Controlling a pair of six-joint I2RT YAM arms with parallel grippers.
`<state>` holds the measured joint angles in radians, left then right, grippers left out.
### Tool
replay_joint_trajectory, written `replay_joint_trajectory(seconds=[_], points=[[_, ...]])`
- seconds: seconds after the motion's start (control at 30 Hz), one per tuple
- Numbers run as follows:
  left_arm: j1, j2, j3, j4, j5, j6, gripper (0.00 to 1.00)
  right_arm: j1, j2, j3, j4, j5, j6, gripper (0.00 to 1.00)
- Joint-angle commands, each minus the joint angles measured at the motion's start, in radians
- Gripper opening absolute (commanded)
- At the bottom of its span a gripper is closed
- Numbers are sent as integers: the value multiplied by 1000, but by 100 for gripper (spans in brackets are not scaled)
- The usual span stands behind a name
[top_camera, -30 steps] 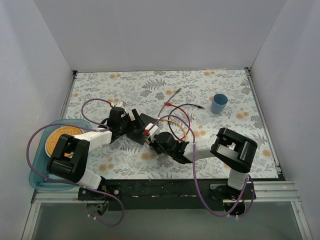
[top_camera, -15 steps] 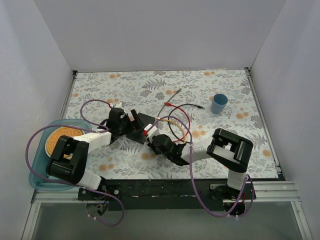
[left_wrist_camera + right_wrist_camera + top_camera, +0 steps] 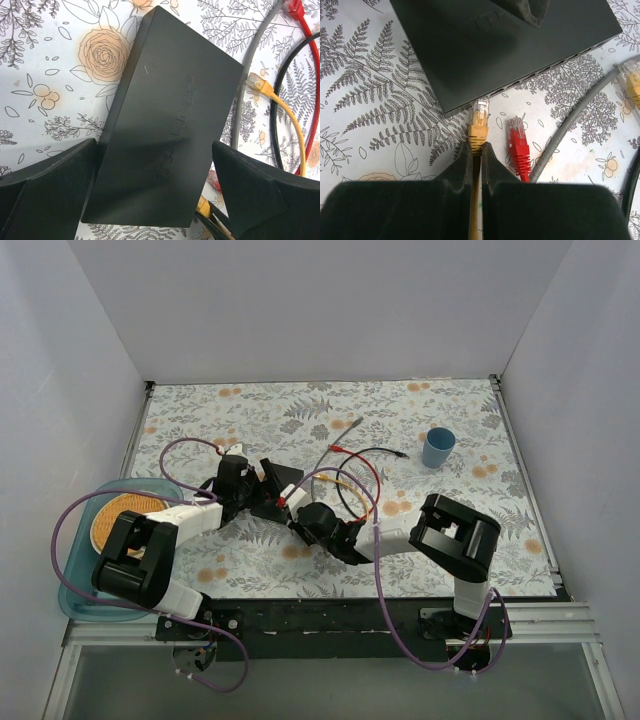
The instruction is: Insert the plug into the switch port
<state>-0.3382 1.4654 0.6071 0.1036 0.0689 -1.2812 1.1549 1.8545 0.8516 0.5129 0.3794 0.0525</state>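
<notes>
The flat black switch box (image 3: 170, 115) lies on the floral table, also seen in the top view (image 3: 281, 484). My left gripper (image 3: 154, 146) straddles it, one finger on each long side, but is open. My right gripper (image 3: 476, 146) is shut on a yellow plug (image 3: 479, 120), just behind its clear tip. The tip touches the box's front side at its left corner, where the row of ports (image 3: 540, 67) begins. I cannot tell whether it has entered a port. In the top view the right gripper (image 3: 297, 513) sits just right of the left gripper (image 3: 262, 490).
A loose red plug (image 3: 519, 142) and a grey cable (image 3: 570, 125) lie right of the held plug, and a second yellow plug (image 3: 632, 80) lies further right. Red and black cables loop right of the box (image 3: 365, 475). A blue cup (image 3: 437, 447) stands back right. A teal tray (image 3: 75, 585) lies left.
My right gripper has moved left and forward with the yellow plug, bringing its tip up to the box's front side. The left gripper and the box have barely moved.
</notes>
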Motion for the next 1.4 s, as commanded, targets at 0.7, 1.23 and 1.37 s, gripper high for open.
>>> replay_joint_trajectory(seconds=[0.7, 1.23, 1.37], points=[[-50, 87, 92, -194, 135, 86, 98, -12, -68, 49, 9, -208, -174, 1], [-50, 78, 13, -154, 230, 86, 98, -21, -11, 135, 1, -119, -91, 1], [-50, 72, 5, -151, 247, 86, 98, -21, -14, 135, 19, -111, -80, 1]])
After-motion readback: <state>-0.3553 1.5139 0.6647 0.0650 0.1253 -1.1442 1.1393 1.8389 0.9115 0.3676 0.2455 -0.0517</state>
